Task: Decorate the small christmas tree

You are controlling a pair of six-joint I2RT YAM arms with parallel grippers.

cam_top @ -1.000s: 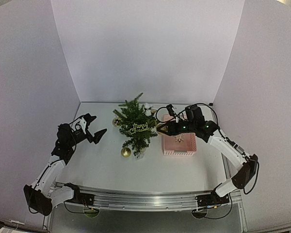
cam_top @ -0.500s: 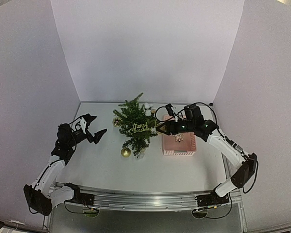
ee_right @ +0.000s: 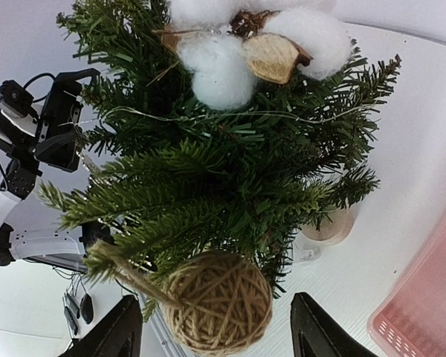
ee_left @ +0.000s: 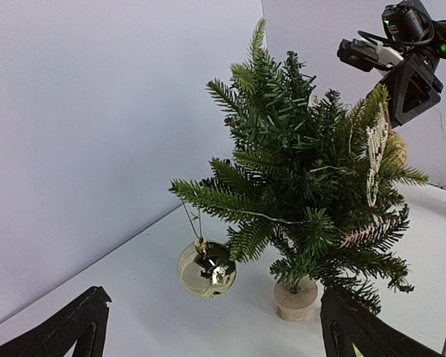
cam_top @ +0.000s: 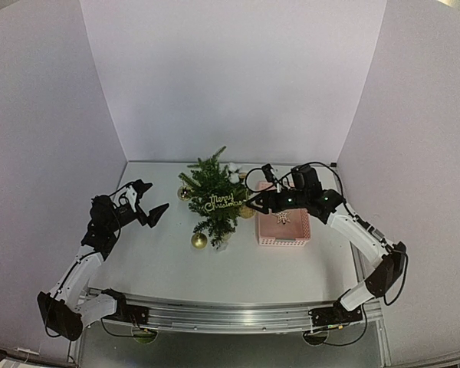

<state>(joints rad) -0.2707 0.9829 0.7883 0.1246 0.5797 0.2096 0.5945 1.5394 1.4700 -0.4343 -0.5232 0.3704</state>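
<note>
Your small christmas tree (cam_top: 215, 201) is standing mid-counter (cam_top: 161, 261), just left of the pink basket (cam_top: 284, 230). Your right gripper (cam_top: 251, 201) is right up at the tree, jaws apart either side of a twine ball (ee_right: 219, 301) hanging off a branch, not squeezing it. Your left gripper (cam_top: 153, 197) hovers wide open, off to the tree's left.

We observe a white table (cam_top: 153, 261) with a smooth, matte top. The small christmas tree (cam_top: 215, 195) stands upright on it, seated on a pale round base (ee_left: 296, 297) near the middle of the surface. A pink basket (cam_top: 284, 226) rests flat on the table just right of the tree, with bare tabletop between basket and base.
</note>
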